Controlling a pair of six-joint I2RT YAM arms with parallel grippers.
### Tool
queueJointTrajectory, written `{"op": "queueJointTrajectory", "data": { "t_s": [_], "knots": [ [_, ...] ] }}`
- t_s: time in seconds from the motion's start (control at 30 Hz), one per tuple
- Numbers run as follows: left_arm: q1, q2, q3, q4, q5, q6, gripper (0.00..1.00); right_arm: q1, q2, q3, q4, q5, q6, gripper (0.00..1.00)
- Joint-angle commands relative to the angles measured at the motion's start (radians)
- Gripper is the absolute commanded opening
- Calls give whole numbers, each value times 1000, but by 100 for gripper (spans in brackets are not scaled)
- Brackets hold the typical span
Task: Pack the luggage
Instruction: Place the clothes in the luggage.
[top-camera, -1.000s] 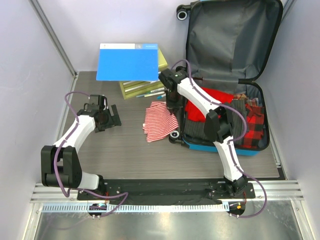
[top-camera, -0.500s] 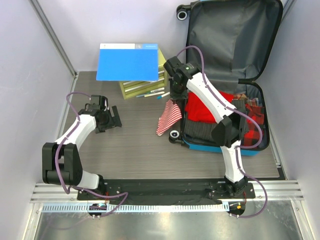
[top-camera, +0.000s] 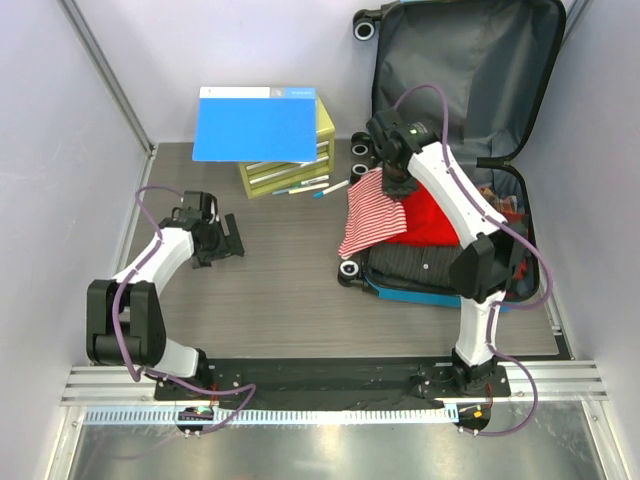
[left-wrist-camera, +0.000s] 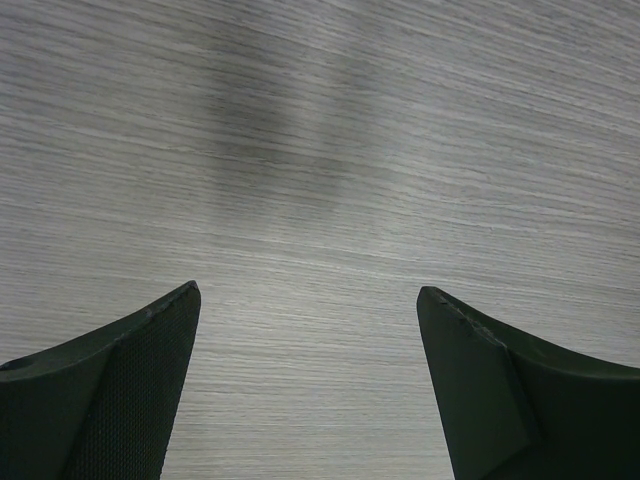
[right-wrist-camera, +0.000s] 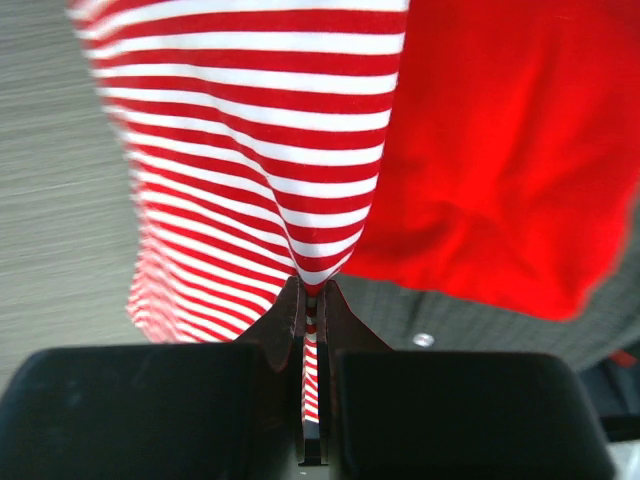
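While clamping the striped shirt (top-camera: 370, 215) in right fingers (right-wrist-camera: 285, 320), hovered over left rim of the luggage (top-camera: 460, 80), cloth trailing outside; left fingers (left-wrist-camera: 110, 400) apart.

- The right gripper (right-wrist-camera: 312, 297), pinched on the striped cloth (top-camera: 372, 212), has moved from beside the left edge of the luggage (top-camera: 440, 297) up and to the right, and is now over the packed half.
- The cloth lay spread on the table (top-camera: 270, 290) a second ago. Half a second ago it hung in a narrow fold. Now it drapes over the luggage's left rim, partly covering the red garment (top-camera: 425, 215).
- The right arm's elbow has swung right.
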Motion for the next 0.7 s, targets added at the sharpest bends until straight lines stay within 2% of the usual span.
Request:
{"op": "queueJointTrajectory", "data": {
  "t_s": [0.0, 0.3, 0.67],
  "knots": [
    [8, 13, 14, 32, 28, 5, 89, -47, -148, -82, -164, 102, -60, 1],
    [8, 10, -20, 50, 37, 0, 89, -74, -229, -228, -165, 97, -63, 1],
    [8, 29, -14, 57, 52, -8, 89, -107, -337, -413, -164, 168, -60, 1]
  ]
}}
